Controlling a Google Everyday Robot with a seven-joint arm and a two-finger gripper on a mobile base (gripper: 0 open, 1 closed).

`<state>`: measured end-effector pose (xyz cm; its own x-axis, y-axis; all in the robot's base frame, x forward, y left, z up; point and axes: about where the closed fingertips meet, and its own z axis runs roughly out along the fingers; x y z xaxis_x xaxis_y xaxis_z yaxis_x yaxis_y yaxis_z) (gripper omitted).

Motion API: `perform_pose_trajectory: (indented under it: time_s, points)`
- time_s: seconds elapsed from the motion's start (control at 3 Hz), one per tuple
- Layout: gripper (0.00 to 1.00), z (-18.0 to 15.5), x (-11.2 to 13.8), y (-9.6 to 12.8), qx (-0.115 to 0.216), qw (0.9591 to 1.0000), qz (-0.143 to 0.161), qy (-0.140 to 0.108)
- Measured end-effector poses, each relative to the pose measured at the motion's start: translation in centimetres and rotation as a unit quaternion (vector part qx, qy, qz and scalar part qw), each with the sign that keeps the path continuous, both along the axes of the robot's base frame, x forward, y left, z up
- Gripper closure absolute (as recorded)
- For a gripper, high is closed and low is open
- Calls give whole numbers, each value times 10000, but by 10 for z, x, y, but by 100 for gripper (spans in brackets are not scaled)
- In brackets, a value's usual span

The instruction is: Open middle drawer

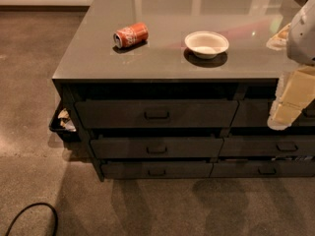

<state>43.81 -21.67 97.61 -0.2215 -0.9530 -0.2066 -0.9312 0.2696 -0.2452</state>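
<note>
- Beneath the glossy grey countertop [162, 58], the wide dark middle drawer [123, 147] sat shut, loop handle [156, 150] untouched.
- Far right, our cream gripper [284, 113] hung, likely staged for approach; it was fully open.

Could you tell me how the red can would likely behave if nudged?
The red can lies on its side on the glossy countertop, so it would probably roll. Its length runs roughly left-right, so it may head for the front edge. The gripper hangs at the far right, above the countertop's height.
</note>
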Motion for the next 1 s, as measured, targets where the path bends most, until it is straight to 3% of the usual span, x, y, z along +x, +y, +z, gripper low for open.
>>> perform_pose_trajectory:
  time_s: [0.33,0.67,1.0]
  points:
    - [0,1,0,0,1,10000,-2,-12]
    - [0,-27,13,-8,-8,10000,-72,-22]
    - [0,-98,32,-31,46,9994,-330,88]
